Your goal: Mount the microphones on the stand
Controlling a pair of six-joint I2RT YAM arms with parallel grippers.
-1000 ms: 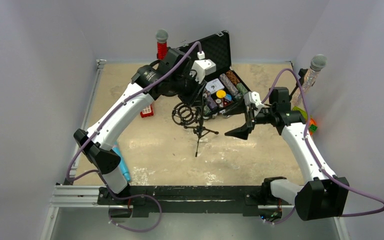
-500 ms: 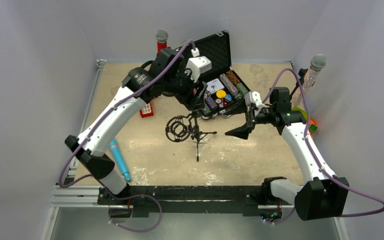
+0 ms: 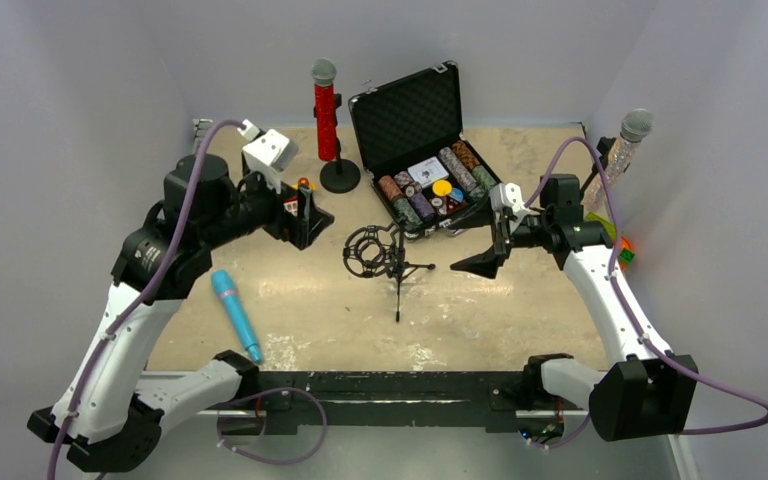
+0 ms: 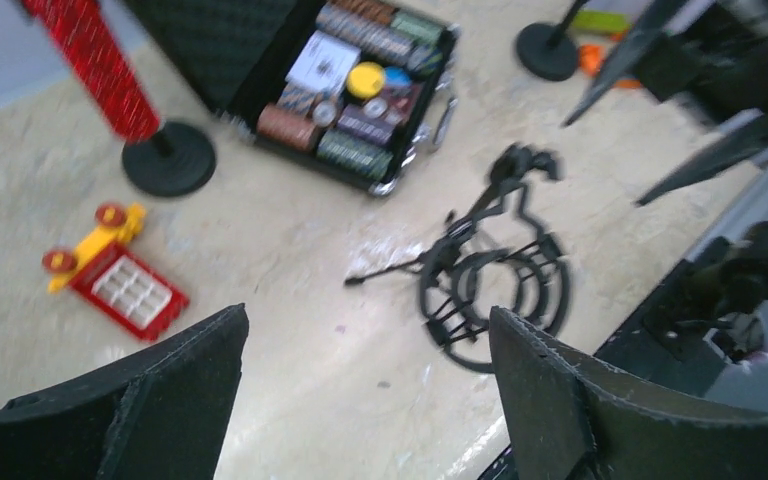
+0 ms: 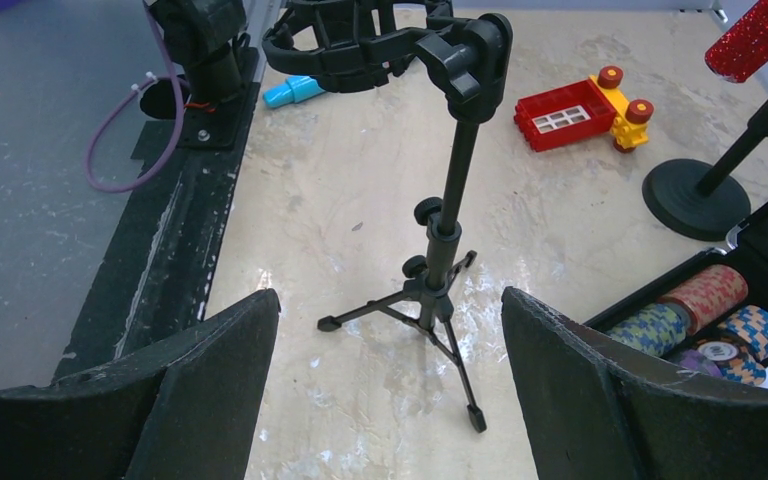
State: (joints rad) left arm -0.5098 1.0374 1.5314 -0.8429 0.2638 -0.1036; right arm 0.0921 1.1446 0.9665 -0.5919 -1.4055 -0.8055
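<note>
A black tripod stand [image 3: 397,268] with a ring-shaped shock mount [image 3: 368,250] stands in the middle of the table, its mount empty. My left gripper [image 3: 305,215] is open, well to the left of it and holding nothing [image 4: 368,320]. On the stand's other side my right gripper [image 3: 477,264] hangs open and empty, facing the tripod [image 5: 448,250]. The light-blue microphone [image 3: 235,315] lies flat near the left arm. The red glitter microphone [image 3: 325,105] sits upright on a round-base stand at the back. The silver glitter microphone [image 3: 628,140] is upright at the far right.
An open black case [image 3: 410,110] of poker chips lies behind the tripod. A small red and yellow toy [image 4: 120,285] lies on the table beside the left gripper. The red microphone's round base [image 4: 168,158] is left of the case. Walls close in on the left, back and right.
My left gripper has opened and let go of the shock mount, then swung back to the left. The tripod stand now stands on its own. The right arm has not moved.
</note>
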